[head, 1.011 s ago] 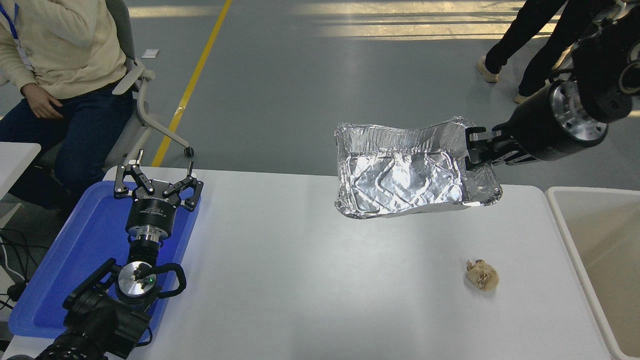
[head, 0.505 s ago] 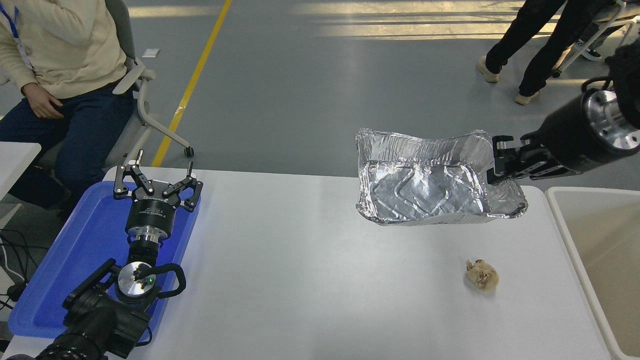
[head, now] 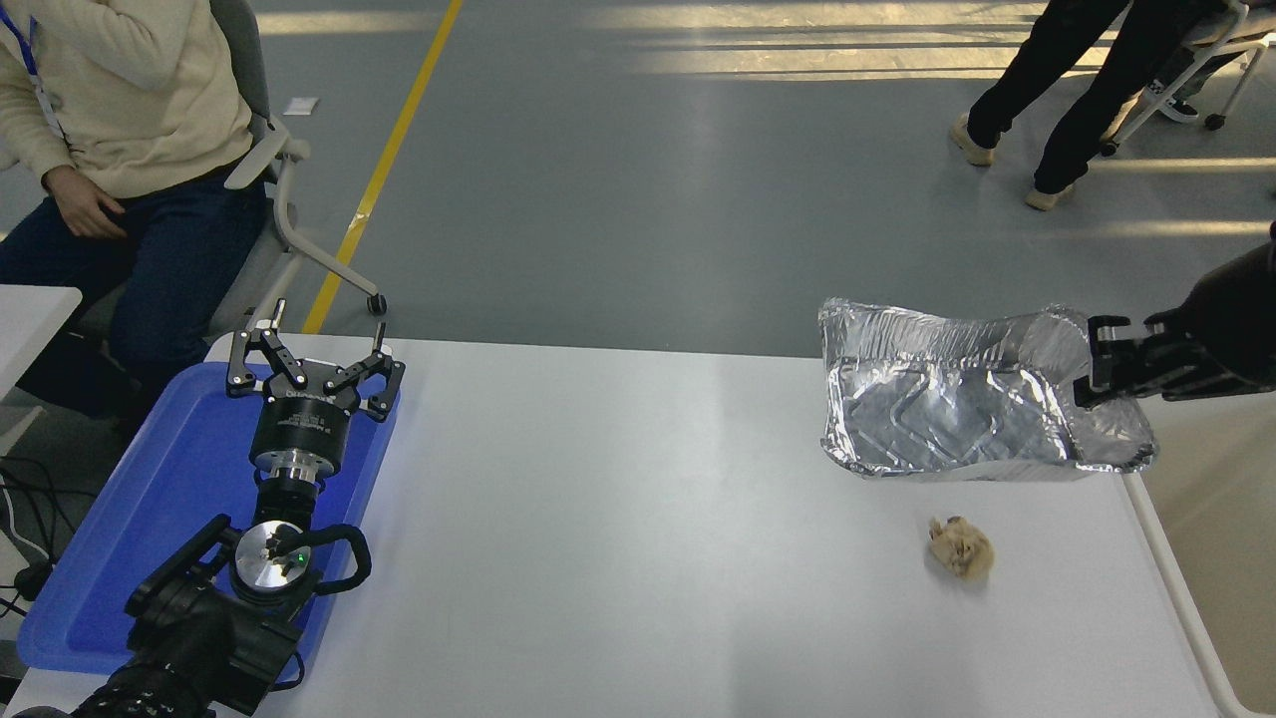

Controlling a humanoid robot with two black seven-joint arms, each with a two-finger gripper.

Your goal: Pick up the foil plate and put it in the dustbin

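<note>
The foil plate [head: 947, 409], a shiny crinkled silver tray, hangs in the air above the table's far right corner. My right gripper [head: 1095, 361] comes in from the right edge and is shut on the plate's right wall. The plate's right end overlaps the far-left corner of the cream dustbin [head: 1196, 519], which stands at the table's right side. My left gripper [head: 311, 354] is open and parked over the blue tray at the lower left.
A small crumpled tan paper ball [head: 961, 547] lies on the white table [head: 618, 519] below the plate. The blue tray [head: 150, 499] lies at the left. A seated person [head: 110, 130] is at the far left; another person's legs [head: 1077, 90] are at the top right.
My right gripper has carried the foil plate to the right and slightly down, from over the table's far middle to the dustbin's edge. The left arm has not moved.
</note>
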